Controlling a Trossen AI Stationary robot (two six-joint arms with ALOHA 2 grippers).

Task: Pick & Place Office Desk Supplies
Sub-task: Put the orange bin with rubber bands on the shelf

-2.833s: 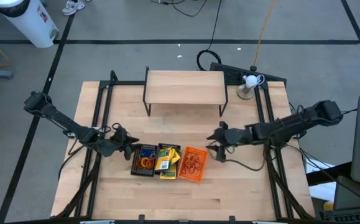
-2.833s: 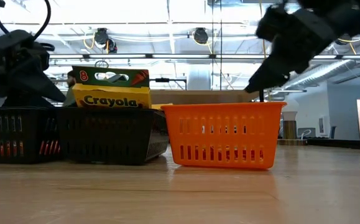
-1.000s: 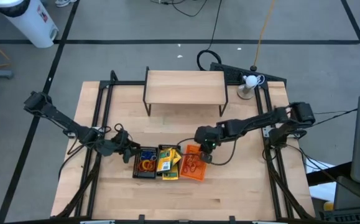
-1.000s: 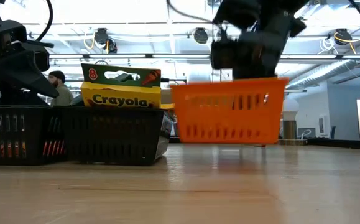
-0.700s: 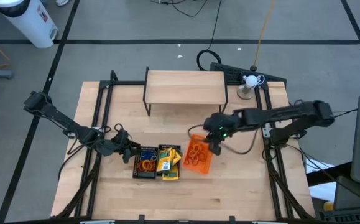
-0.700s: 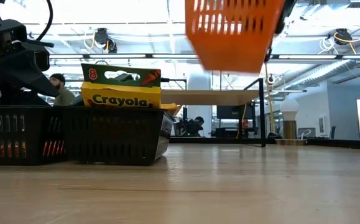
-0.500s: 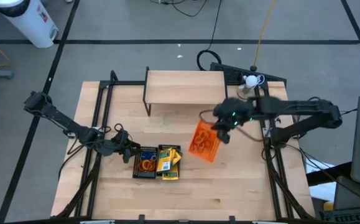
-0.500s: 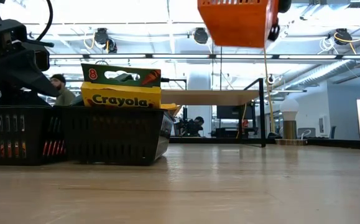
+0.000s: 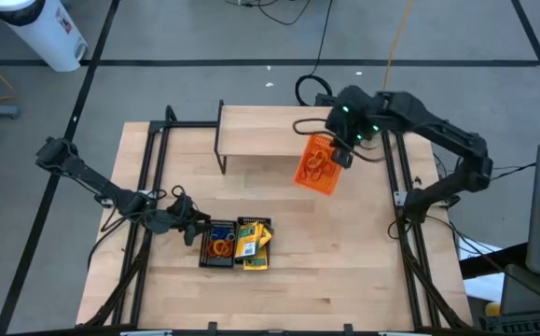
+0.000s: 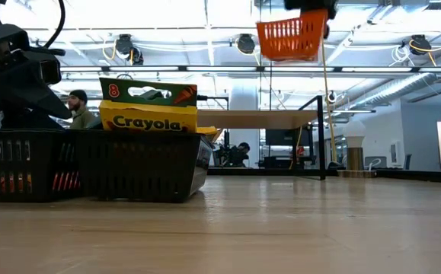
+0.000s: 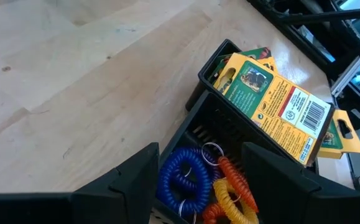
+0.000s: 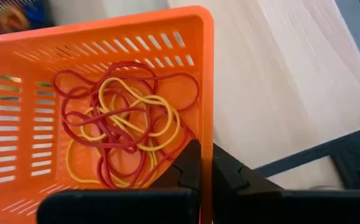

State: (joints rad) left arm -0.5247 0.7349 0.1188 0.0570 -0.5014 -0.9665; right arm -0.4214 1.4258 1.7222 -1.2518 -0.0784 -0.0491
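I hold the orange tray of rubber bands high beside the wooden shelf, right gripper pinched on its rim to carry it, while my left gripper waits partly open beside the black trays.

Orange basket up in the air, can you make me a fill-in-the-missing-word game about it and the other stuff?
1. The right hand is shut on the rim of the ____ tray, holding it up over the table.
2. Inside that tray lie red and ____ rubber bands.
3. The two black trays sit on the table near the ____ hand.
4. The yellow crayon box reads ____.

Missing words: orange; yellow; left; Crayola
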